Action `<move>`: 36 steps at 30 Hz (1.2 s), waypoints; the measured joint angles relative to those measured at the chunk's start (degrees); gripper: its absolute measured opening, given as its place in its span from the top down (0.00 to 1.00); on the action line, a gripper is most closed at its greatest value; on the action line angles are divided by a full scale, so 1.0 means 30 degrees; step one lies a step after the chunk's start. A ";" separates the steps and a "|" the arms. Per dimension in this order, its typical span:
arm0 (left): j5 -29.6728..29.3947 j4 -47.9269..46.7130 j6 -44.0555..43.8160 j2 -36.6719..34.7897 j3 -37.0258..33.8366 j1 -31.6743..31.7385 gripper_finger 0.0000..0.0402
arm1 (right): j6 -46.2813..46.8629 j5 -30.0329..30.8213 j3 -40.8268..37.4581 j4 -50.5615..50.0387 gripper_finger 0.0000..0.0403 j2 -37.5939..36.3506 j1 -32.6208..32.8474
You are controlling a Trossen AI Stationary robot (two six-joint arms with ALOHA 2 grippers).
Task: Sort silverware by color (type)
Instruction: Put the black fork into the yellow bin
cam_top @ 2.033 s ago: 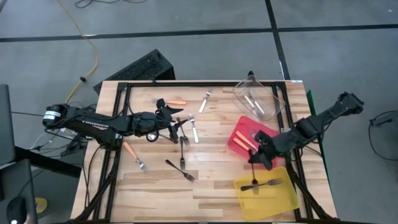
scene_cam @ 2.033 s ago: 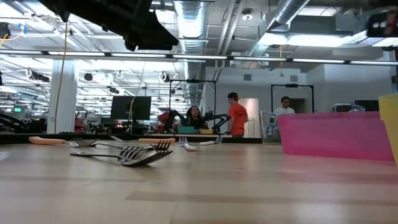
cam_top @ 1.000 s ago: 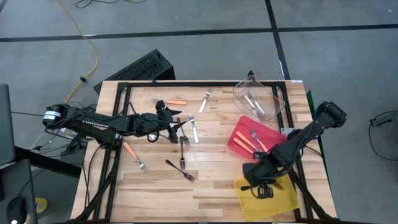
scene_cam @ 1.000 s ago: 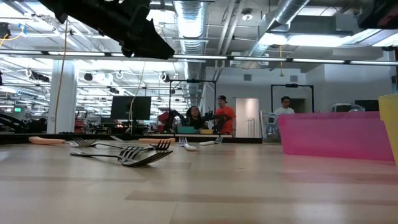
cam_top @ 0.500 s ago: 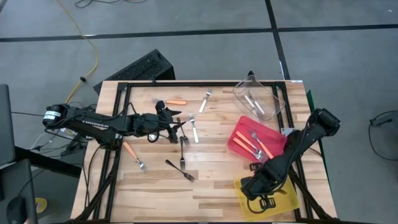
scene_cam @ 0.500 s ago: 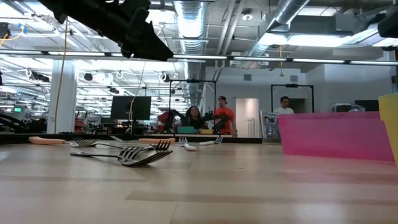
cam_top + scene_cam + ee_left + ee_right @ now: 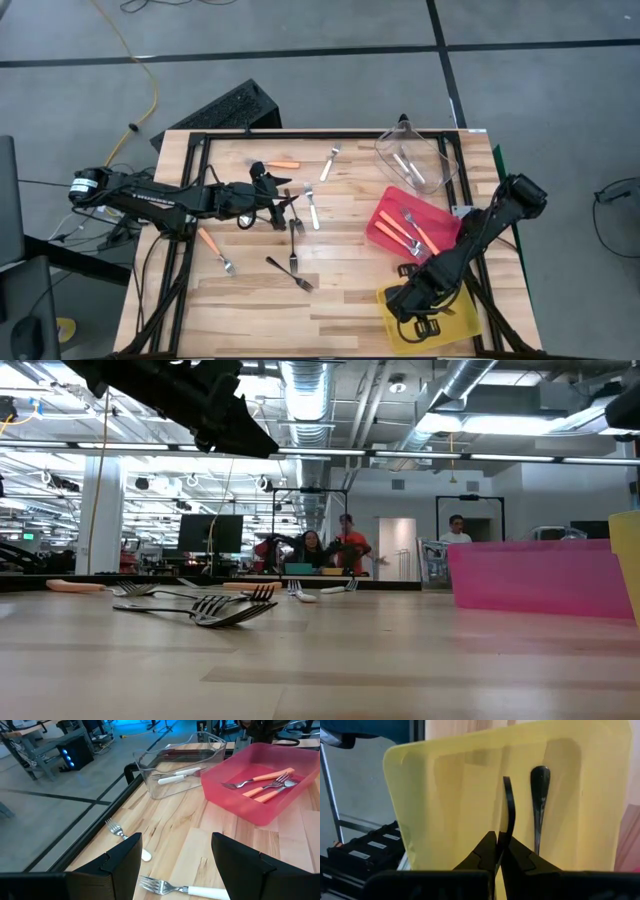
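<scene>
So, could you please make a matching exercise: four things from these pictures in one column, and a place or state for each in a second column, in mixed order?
Things:
1. red bin
2. clear bin
3. right tool
4. left tool

Places or states:
A. shut on a black fork over the yellow bin
B. holds pale forks with white handles
C. open, holding nothing
D. holds orange-handled forks

Pairs: 1-D, 2-B, 3-A, 4-C

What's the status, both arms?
Right gripper shut on black fork, above yellow bin; second black fork already inside. Left gripper open, waiting over table. Nothing blocking.
</scene>
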 joint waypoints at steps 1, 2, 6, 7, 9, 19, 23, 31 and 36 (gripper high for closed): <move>-0.0004 0.0000 0.0000 -0.0002 0.0000 0.0000 0.44 | -0.0004 0.0000 -0.0080 0.0059 0.91 0.0000 -0.0005; -0.0001 0.0000 0.0000 0.0004 0.0000 0.0003 0.44 | -0.0005 0.0003 -0.0152 0.0019 0.91 0.0000 -0.0016; -0.0005 0.0000 0.0000 0.0001 0.0000 0.0007 0.44 | -0.0064 0.0388 -0.0190 0.0032 0.91 0.0000 -0.0026; -0.0025 -0.0003 0.0000 0.0001 0.0000 0.0005 0.44 | -0.0103 0.0592 -0.0190 -0.0007 0.91 0.0000 -0.0018; -0.0085 -0.0031 0.0000 0.0004 0.0000 0.0007 0.44 | -0.0147 0.0867 -0.0190 0.0011 0.91 0.0000 0.0107; -0.0398 -0.0652 0.0000 -0.0001 -0.0007 0.0007 0.44 | 0.0132 0.1540 -0.0190 -0.0070 0.91 0.0012 0.0459; -0.0410 -0.0685 0.0009 -0.0002 -0.0007 0.0007 0.44 | 0.0628 0.1579 -0.0197 -0.0204 0.91 0.0329 0.0598; -0.0530 -0.0677 0.0204 0.0005 -0.0007 0.0007 0.44 | 0.0694 0.1275 -0.0168 -0.0029 0.91 0.1198 0.0918; -0.0438 -0.0674 0.0204 0.0005 -0.0007 0.0029 0.44 | 0.0827 0.1290 -0.0171 -0.0014 0.91 0.1231 0.0772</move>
